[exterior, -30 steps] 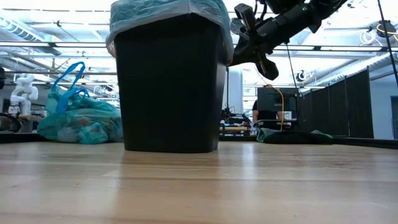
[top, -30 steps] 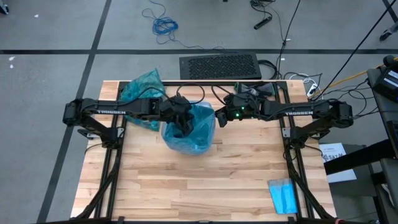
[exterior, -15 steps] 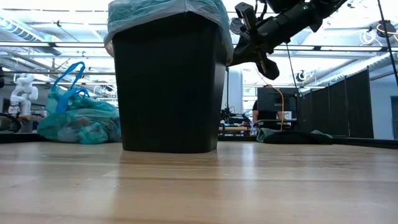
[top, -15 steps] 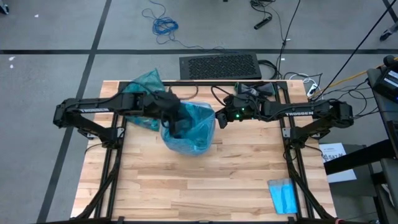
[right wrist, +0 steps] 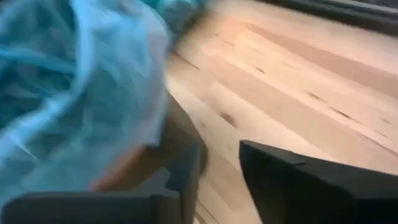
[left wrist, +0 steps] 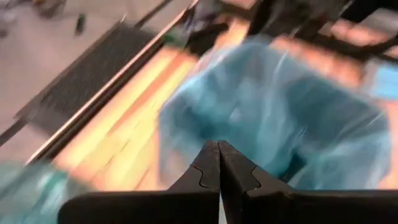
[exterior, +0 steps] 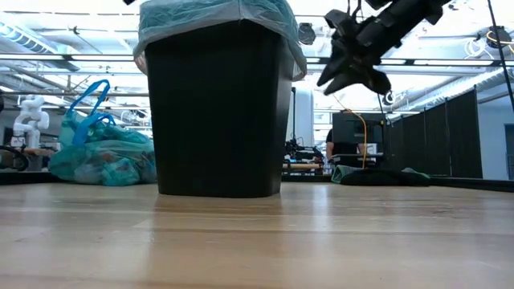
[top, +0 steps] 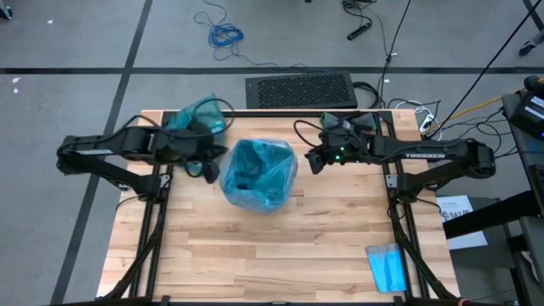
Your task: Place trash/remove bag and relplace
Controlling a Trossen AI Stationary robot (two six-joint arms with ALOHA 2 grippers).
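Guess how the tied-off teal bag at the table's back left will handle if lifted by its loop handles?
Likely floppy: the full teal bag slumps in a crinkled heap on the table. Probably light for its bulk, being thin plastic. Its blue handles stand up, so they may be graspable, though the load would probably sag and swing.

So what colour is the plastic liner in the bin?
Light sky-blue liner, clearest in the high view.
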